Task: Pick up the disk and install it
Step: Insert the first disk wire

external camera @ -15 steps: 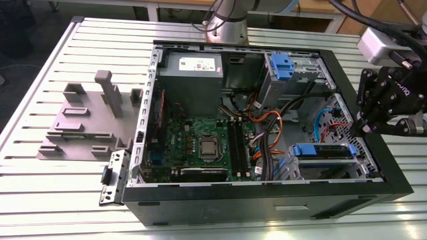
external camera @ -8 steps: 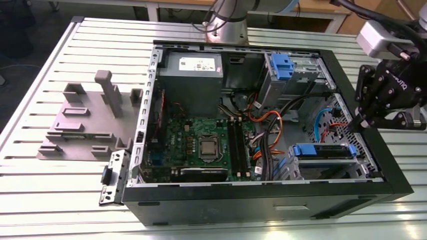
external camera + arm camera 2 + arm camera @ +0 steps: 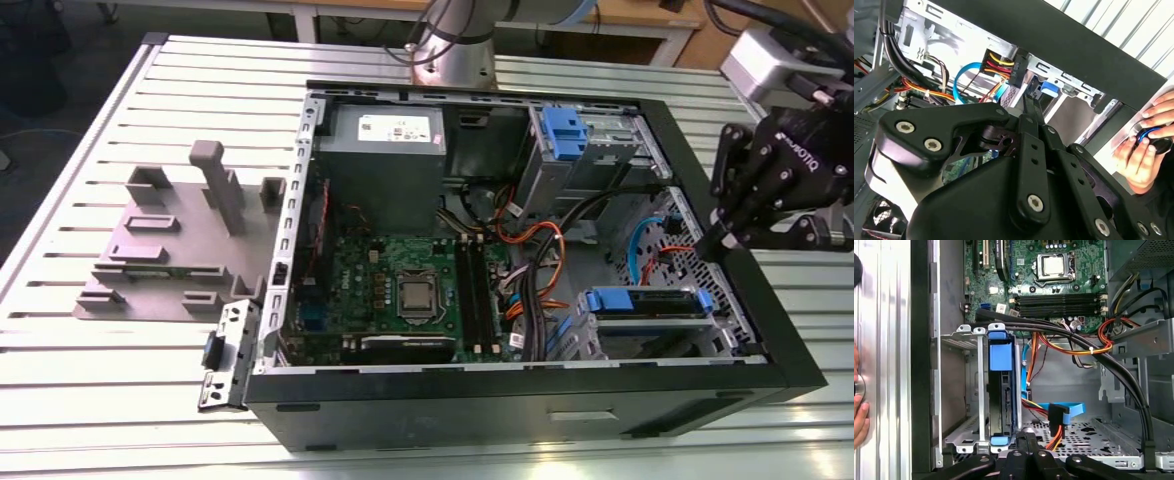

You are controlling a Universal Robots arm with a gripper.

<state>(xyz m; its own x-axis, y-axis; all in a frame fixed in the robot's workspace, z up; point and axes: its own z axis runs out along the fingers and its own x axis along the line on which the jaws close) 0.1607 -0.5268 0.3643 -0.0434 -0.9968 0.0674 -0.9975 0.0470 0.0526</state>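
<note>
first wrist view: disk (image 3: pixel 1002 395) seated upright in bay, case edge beside.

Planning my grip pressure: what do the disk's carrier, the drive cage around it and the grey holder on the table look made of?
Disk: carrier looks like blue moulded plastic, matte and uniformly coloured. Drive cage: bare sheet metal, judging by its folded, shiny silver edges. Grey holder: probably plastic, dull grey with blocky posts, possibly printed.

Open PC case (image 3: pixel 747 330) w/ motherboard (image 3: pixel 400 285) on slatted table (image 3: pixel 120 390), grey holder (image 3: pixel 174 240) beside it.
</note>
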